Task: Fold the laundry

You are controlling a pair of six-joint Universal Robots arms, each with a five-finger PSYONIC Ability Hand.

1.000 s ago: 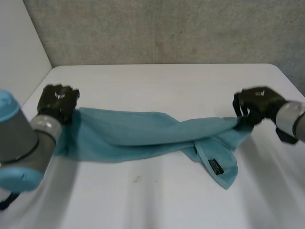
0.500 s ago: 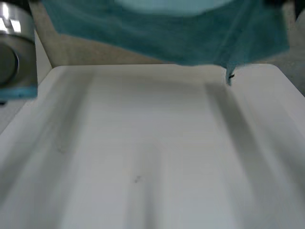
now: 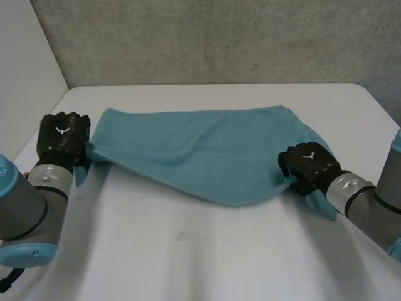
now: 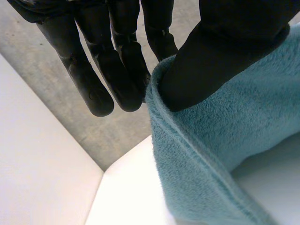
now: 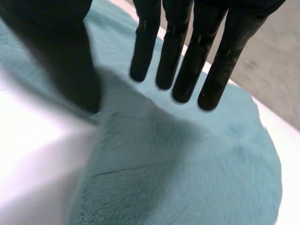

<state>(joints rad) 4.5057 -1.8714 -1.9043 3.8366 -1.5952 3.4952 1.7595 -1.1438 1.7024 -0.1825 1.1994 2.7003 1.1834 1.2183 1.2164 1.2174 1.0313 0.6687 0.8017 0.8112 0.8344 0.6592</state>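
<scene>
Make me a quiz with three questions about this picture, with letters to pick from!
1. Where is the towel lying?
A. on the white table
B. in a basket
C. on the floor

2. What colour is the towel?
A. red
B. teal
C. yellow

3. What is the left hand doing?
A. pinching the towel's edge
B. waving in the air, holding nothing
C. holding a cup

Answers:
1 A: the head view shows the towel spread across the table.
2 B: it looks teal in every view.
3 A: in the left wrist view the thumb presses the towel's hem against the fingers.
</scene>
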